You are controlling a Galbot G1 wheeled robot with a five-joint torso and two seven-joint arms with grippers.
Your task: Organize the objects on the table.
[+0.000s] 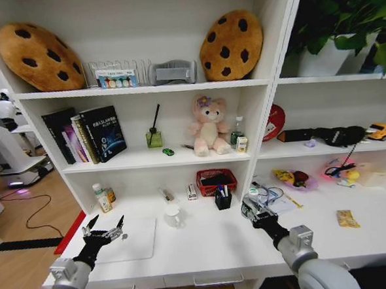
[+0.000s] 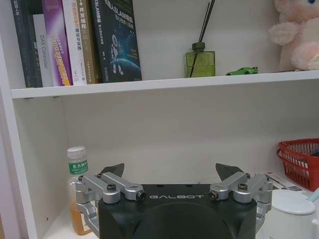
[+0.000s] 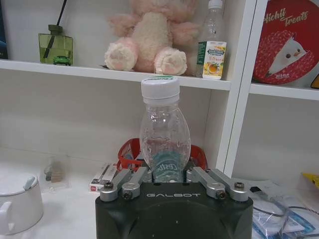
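Clearly the right gripper (image 3: 164, 175) is clamped around the lower body of a clear plastic bottle (image 3: 164, 130) with a white cap, holding it upright above the right-centre of the white desk (image 1: 206, 245); in the head view this gripper (image 1: 252, 209) sits just right of a small black pen holder (image 1: 223, 199), with a red basket (image 1: 215, 180) beyond it against the back panel; the left gripper (image 1: 105, 230) hovers with its fingers spread wide over the near left part of the desk, at the far left corner of a flat white pad (image 1: 130, 239), and holds nothing; from the left wrist its dark fingertips (image 2: 113, 171) stand well apart, with a small bottle of orange liquid (image 2: 78, 191) to the far left by the shelf wall; a white cup (image 1: 173, 216) stands near the desk's middle; on the shelf above, a tiny green toy car (image 1: 168, 152) rests between a green reed diffuser (image 1: 154, 139) and a pink plush bear (image 1: 208, 126); books (image 1: 87, 133) lean at that shelf's left end; two cookie-shaped cushions (image 1: 231, 44) sit on the top shelf.
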